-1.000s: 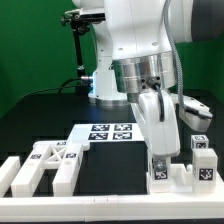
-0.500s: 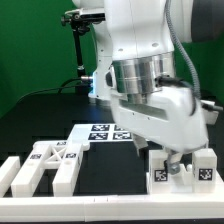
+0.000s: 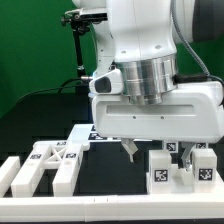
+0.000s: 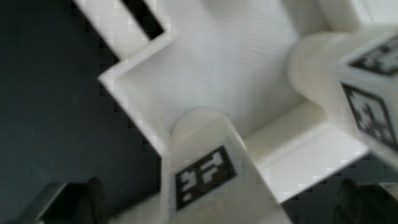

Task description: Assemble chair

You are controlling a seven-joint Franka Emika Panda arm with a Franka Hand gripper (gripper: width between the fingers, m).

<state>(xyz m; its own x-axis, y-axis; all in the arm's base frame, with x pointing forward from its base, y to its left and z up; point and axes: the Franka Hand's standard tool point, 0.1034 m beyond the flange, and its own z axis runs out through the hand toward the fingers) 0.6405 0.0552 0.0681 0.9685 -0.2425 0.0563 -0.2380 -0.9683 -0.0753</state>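
The chair's white tagged parts lie in two groups along the front rail. A frame-like group (image 3: 50, 163) is at the exterior view's left. A blocky group with small cubes (image 3: 178, 168) is at the exterior view's right. My gripper (image 3: 146, 152) hangs just above and behind the right group, broadside to the camera. In the wrist view my gripper (image 4: 222, 208) is open, with its dark fingers (image 4: 80, 200) wide apart. A white part with a tag (image 4: 205, 175) sits between them and touches neither. A white slab (image 4: 231, 70) lies beyond it.
The marker board (image 3: 82, 132) lies mid-table, mostly hidden behind my arm. A low white border rail (image 3: 100, 203) runs along the front edge. The table is black, with a green backdrop and a stand with cables at the back.
My wrist has turned so the hand now faces the camera broadside. The gripper has opened over the right group.
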